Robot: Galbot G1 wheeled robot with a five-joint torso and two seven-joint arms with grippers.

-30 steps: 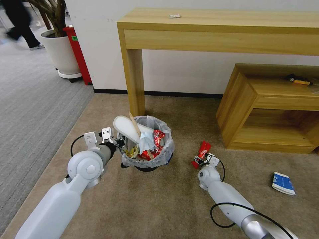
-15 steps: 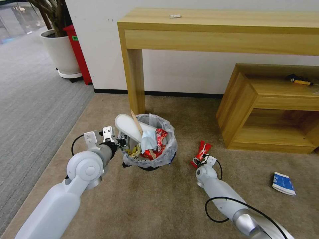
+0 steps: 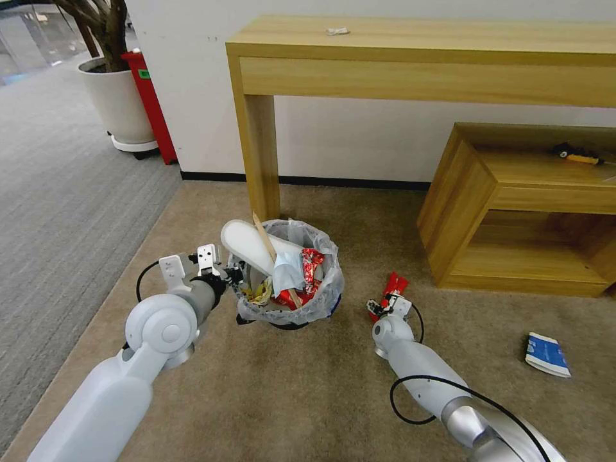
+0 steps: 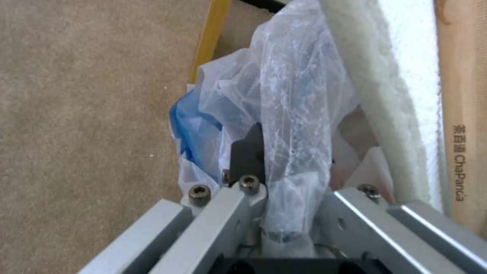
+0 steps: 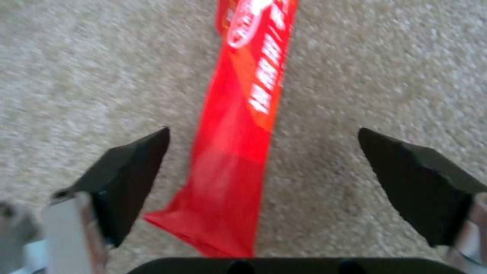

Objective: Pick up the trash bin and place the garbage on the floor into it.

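Even indoor light, wrist views blurred

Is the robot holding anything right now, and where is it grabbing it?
The left gripper pinches the trash bin by its bag-lined rim. The right gripper is open around a red wrapper, holding nothing.

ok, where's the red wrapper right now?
Head view: red wrapper lies on the beige carpet, right of the trash bin, between the open right pincer's fingers.

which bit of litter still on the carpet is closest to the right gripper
The red wrapper, lying between the open fingers of the right gripper. The blue-white carton lies apart, farther to the right.
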